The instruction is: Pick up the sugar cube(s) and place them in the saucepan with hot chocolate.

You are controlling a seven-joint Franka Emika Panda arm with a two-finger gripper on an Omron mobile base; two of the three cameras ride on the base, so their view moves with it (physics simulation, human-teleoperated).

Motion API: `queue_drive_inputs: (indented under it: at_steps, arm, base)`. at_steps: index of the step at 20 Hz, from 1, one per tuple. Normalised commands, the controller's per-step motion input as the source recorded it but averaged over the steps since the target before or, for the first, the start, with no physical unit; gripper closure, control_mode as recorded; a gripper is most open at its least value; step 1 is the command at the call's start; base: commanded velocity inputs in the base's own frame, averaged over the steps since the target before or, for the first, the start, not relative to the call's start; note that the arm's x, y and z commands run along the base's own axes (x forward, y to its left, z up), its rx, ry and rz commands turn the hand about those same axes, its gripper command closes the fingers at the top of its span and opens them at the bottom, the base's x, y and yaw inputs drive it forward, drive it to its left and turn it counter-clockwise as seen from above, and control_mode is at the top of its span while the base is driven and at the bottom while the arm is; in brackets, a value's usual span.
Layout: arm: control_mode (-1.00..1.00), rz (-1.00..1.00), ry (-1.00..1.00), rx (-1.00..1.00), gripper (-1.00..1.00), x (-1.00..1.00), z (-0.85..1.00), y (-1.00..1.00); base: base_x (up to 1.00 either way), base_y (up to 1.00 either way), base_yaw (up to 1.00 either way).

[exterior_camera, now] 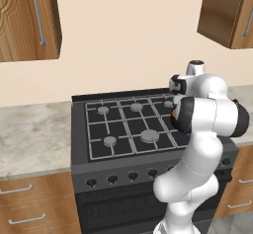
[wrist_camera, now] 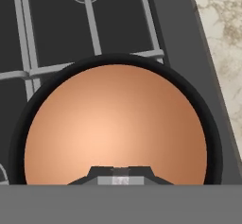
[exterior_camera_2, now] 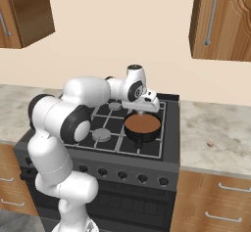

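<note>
The white arm rises from the base, bends at a dark-jointed elbow and extends forward in a roughly level reach. In the left base view the arm shows the same folded posture, upper link upright, forearm directed away from the camera. The wrist turns downward at the end of the reach, so the hand points straight down. In the hand view the hand has its two dark fingertips drawn close together, jaws closed, with a small pale piece between them; what the piece is cannot be told
</note>
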Motion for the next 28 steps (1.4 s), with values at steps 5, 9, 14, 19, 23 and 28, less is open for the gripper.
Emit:
queue_drive_inputs:
  at_steps: [5,9,14,19,23,28]
  arm:
    - [-1.00,0.02,0.00,0.00,1.00,0.06,-0.26,0.00]
    - [-1.00,0.00,0.01,0.00,1.00,0.01,-0.10,0.00]
    - [-1.00,0.00,0.02,0.00,-1.00,0.00,-0.06,0.00]
    - [-1.00,0.00,0.00,0.00,-1.00,0.00,0.00,0.00]
    - [-1.00,0.00,0.00,0.00,-1.00,-0.04,0.03,0.00]
    - [-1.00,0.00,-0.02,0.01,-1.00,-0.12,0.08,0.00]
  base:
    - [0.00,0.00,0.00]
    - [0.00,0.00,0.00]
    - [0.00,0.00,0.00]
    - [0.00,0.00,0.00]
    - [0.00,0.00,0.00]
    - [0.00,0.00,0.00]
